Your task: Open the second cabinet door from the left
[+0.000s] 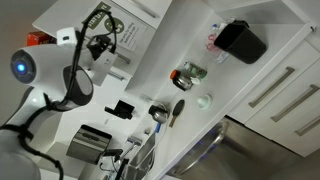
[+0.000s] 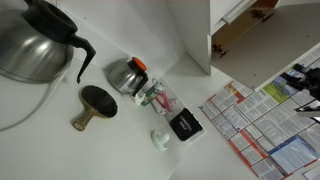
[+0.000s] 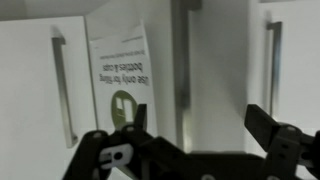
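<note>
White flat door (image 3: 162, 90), ajar; poster (image 3: 121, 80) with green circle, print upside down.

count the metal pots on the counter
2. A large pot sits at the top left in an exterior view, cut off by the frame. A small pot stands near the middle. Others may lie outside the frame.

Wrist view, blurred: the poster (image 3: 120, 70) on the second cabinet door from the left (image 3: 167, 60) has small print that is hard to read. Its lower end in this picture is hidden behind the gripper (image 3: 198, 115), itself cut off by the bottom edge. In an exterior view the steel coffee pot (image 2: 30, 45) is cropped at top and left; the printed sheets (image 2: 260, 120) are too small to read.
</note>
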Tool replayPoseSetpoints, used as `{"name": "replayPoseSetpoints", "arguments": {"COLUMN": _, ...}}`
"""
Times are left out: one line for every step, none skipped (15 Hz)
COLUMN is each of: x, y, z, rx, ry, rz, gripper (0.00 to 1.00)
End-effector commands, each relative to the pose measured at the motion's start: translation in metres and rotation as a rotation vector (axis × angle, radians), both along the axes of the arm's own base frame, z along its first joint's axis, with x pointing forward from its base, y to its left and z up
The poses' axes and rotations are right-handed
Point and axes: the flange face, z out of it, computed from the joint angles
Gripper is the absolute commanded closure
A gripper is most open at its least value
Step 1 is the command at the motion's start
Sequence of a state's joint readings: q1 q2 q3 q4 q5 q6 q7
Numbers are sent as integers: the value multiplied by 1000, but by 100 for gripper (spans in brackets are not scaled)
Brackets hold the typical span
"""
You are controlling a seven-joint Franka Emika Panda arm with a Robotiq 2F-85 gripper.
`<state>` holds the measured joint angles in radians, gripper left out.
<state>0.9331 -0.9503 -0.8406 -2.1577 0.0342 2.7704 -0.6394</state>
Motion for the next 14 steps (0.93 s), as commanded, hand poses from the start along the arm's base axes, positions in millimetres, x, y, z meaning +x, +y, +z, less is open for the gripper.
{"name": "replayPoseSetpoints", "arguments": {"x": -60, "y": 48, "z": 40, "rx": 70, "ry": 14, "rz": 182, "gripper": 0}}
{"name": "replayPoseSetpoints", "arguments": {"x": -70, "y": 62, "z": 49, "rx": 92, "ry": 24, "rz": 237, "gripper": 0}}
{"name": "replayPoseSetpoints", "arguments": {"x": -79, "y": 76, "z": 55, "rx": 116, "ry": 38, "rz": 292, "gripper": 0}}
{"name": "replayPoseSetpoints", "arguments": {"x": -85, "y": 85, "z": 60, "rx": 142, "ry": 65, "rz": 335, "gripper": 0}}
{"name": "replayPoseSetpoints", "arguments": {"x": -90, "y": 91, "z": 63, "rx": 146, "ry": 86, "rz": 326, "gripper": 0}}
{"name": "replayPoseSetpoints", "arguments": {"x": -94, "y": 97, "z": 65, "rx": 143, "ry": 87, "rz": 309, "gripper": 0}}
{"name": "replayPoseSetpoints", "arguments": {"x": -97, "y": 101, "z": 68, "rx": 129, "ry": 66, "rz": 254, "gripper": 0}}
{"name": "replayPoseSetpoints", "arguments": {"x": -100, "y": 105, "z": 70, "rx": 110, "ry": 37, "rz": 208, "gripper": 0}}
{"name": "replayPoseSetpoints", "arguments": {"x": -103, "y": 111, "z": 71, "rx": 99, "ry": 4, "rz": 151, "gripper": 0}}
{"name": "replayPoseSetpoints", "arguments": {"x": -107, "y": 115, "z": 72, "rx": 89, "ry": -31, "rz": 120, "gripper": 0}}
{"name": "replayPoseSetpoints", "arguments": {"x": -110, "y": 121, "z": 71, "rx": 77, "ry": -60, "rz": 82, "gripper": 0}}
{"name": "replayPoseSetpoints", "arguments": {"x": -113, "y": 127, "z": 70, "rx": 59, "ry": -84, "rz": 41, "gripper": 0}}
{"name": "replayPoseSetpoints", "arguments": {"x": -115, "y": 133, "z": 67, "rx": 34, "ry": -104, "rz": 1, "gripper": 0}}
{"name": "replayPoseSetpoints", "arguments": {"x": -116, "y": 139, "z": 64, "rx": 11, "ry": -111, "rz": -39, "gripper": 0}}
